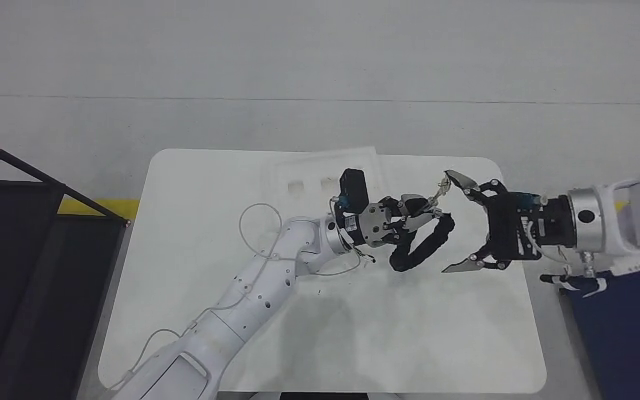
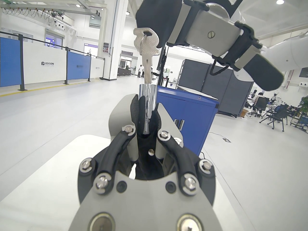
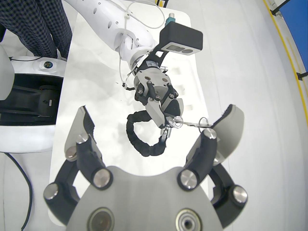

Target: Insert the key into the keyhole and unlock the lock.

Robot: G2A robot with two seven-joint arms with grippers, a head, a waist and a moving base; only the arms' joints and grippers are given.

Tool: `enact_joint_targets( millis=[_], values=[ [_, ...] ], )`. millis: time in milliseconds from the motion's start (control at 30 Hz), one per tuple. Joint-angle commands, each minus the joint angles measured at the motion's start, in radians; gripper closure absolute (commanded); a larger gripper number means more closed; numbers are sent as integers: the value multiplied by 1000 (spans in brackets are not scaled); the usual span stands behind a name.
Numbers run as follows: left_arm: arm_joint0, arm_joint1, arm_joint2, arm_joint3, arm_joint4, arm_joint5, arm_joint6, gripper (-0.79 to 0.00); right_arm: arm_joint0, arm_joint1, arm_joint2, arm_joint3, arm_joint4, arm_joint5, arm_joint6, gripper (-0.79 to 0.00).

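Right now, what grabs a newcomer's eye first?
The key stands in the chrome lock cylinder, clamped by the left end effector above the table. The right end effector is wide open, one fingertip beside the key's head; the lock's black cable hangs in a loop.

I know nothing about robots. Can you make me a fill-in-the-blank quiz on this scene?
1. The left claw is shut on the lock, whose cable is ____ in colour.
2. The key sits in the lock's ____.
3. The right claw is not shut but ____.
Missing: black; keyhole; open.
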Motion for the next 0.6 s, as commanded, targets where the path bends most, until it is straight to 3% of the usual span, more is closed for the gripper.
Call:
enact_joint_targets(
  millis=[0, 567],
  values=[
    [0, -1, -1, 1, 1, -3, 1, 0, 5, -3, -6, -1, 0, -7, 12, -785],
    [3, -5, -9, -3, 21, -18, -27, 0, 75, -27, -30, 0, -80, -20, 107, -785]
  ],
)
